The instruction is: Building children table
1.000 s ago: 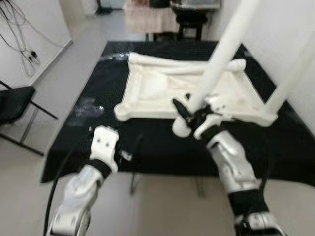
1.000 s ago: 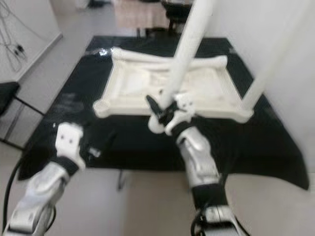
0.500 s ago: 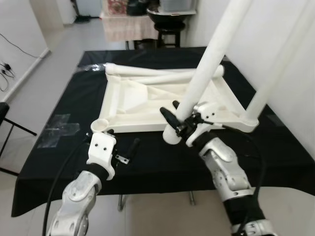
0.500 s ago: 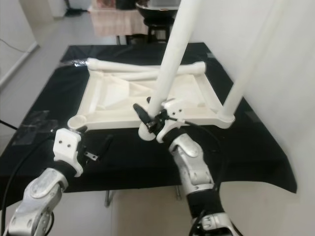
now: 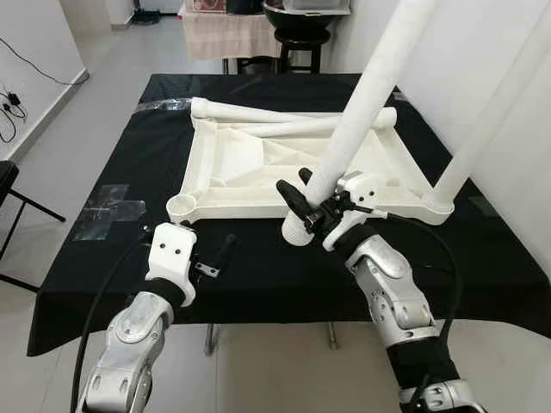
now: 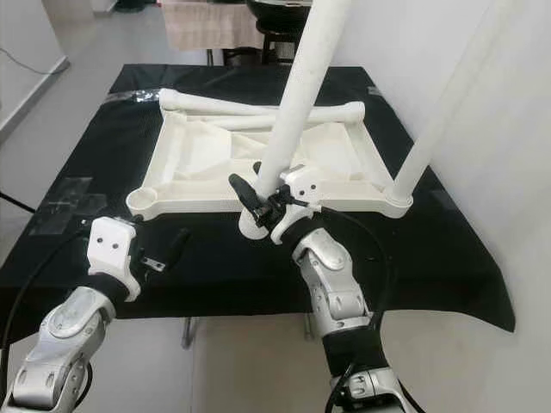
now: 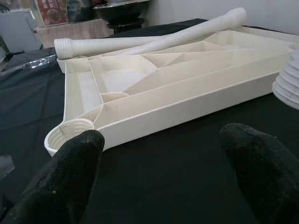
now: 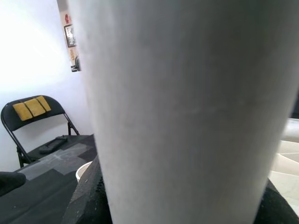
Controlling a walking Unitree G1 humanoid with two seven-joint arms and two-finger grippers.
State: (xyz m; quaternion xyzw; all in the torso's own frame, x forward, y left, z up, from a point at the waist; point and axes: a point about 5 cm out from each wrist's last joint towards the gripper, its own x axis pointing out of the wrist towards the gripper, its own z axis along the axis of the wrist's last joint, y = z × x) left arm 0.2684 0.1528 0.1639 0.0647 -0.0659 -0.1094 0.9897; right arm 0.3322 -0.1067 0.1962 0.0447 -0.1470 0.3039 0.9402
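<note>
Leaning white table leg (image 5: 362, 112), threaded end

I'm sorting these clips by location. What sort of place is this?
Probably a plain indoor room used as a work or test space, not a furnished living room: a black-draped table carries the white tabletop being assembled, a folding chair stands by a bare white wall, and cables hang down another wall.

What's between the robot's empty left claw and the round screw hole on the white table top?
Just bare black tablecloth. In the left wrist view the left gripper hangs open, and the threaded corner socket of the upturned tabletop lies just beyond one finger.
</note>
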